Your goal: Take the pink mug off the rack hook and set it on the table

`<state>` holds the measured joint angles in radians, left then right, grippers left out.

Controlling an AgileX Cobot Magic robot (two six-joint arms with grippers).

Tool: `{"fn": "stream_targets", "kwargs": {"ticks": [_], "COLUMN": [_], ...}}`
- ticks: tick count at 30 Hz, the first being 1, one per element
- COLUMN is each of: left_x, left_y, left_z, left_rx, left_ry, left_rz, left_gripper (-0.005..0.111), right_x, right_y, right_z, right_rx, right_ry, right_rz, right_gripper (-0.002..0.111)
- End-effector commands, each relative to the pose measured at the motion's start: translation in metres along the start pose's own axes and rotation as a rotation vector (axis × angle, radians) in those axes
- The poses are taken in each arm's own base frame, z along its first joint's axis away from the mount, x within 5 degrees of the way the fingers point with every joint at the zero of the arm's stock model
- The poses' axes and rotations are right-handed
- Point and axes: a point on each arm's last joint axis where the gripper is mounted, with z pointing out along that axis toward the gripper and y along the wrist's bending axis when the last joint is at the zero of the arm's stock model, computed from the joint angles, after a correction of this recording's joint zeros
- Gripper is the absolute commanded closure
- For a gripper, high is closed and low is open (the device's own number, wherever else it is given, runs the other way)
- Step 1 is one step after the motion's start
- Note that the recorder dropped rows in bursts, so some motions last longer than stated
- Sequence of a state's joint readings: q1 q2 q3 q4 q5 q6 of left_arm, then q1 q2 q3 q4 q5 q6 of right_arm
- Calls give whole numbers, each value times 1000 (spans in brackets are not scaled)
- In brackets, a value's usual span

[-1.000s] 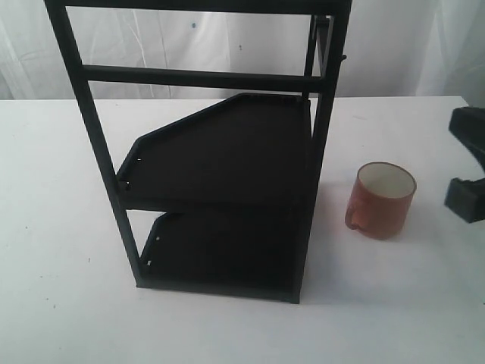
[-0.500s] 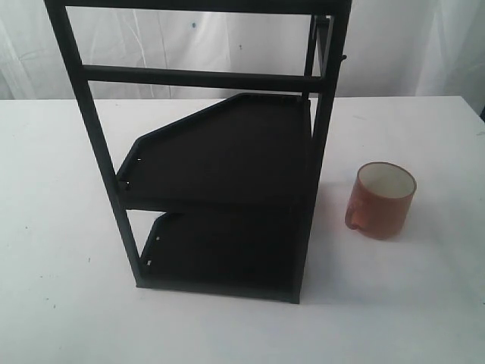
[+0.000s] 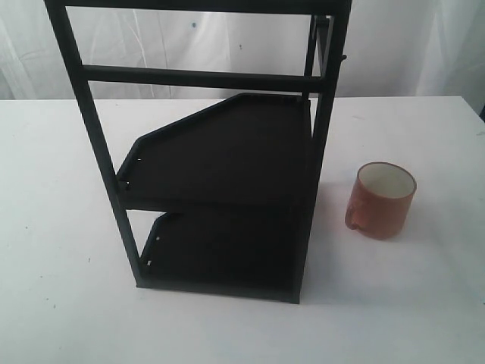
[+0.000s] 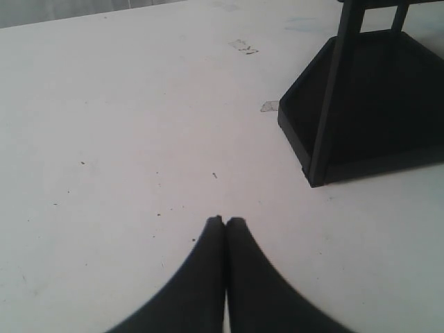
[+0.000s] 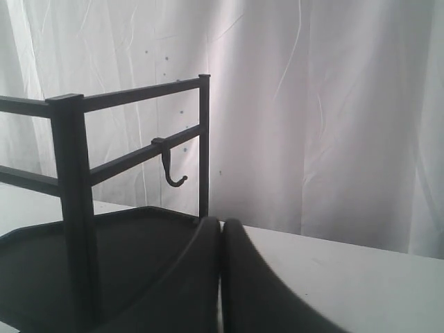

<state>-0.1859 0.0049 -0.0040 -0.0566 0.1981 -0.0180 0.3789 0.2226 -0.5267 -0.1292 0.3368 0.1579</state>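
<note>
One pink mug, one rack

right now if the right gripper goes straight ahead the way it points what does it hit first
Probably the rack, at its tray corner beside the thin post; the right gripper, jaws shut, points there. Depth is unclear, so it might slip past toward the curtain.
</note>
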Motion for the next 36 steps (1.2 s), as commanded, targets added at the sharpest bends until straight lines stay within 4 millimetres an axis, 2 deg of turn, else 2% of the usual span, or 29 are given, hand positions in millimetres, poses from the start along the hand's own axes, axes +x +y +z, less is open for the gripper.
{"fn": "stream_targets", "kwargs": {"ticks": [1, 7, 12, 14, 17, 19, 22, 26, 36], "left_x": [1, 1, 1, 1, 1, 1, 1, 1, 1], "left_y": [0, 0, 0, 0, 0, 0, 0, 0, 0], "left_z": [0, 0, 0, 0, 0, 0, 0, 0, 0], "left_rx": [-3, -3, -3, -3, -3, -3, -3, -3, -3], "left_ry": [2, 2, 2, 2, 2, 2, 2, 2, 2], "left_rz": [-8, -8, -8, -8, -8, -8, -8, -8, -8], "left_gripper": [107, 107, 107, 107, 107, 107, 107, 107, 107], "right_x": [-3, -2, 11, 32, 70, 92, 122, 147, 157], "right_y": [0, 0, 1, 1, 0, 0, -2, -3, -4], "right_z": [-2, -2, 5, 12, 18, 16, 7, -1, -2], "right_rx": [-1, 0, -12, -24, -20, -16, -15, -9, -1], "right_ry": [-13, -8, -37, -43, 71, 146, 157, 187, 254], "right_rz": [3, 7, 1, -2, -1, 23, 23, 26, 23], "right_gripper": [108, 108, 108, 108, 108, 108, 108, 108, 108]}}
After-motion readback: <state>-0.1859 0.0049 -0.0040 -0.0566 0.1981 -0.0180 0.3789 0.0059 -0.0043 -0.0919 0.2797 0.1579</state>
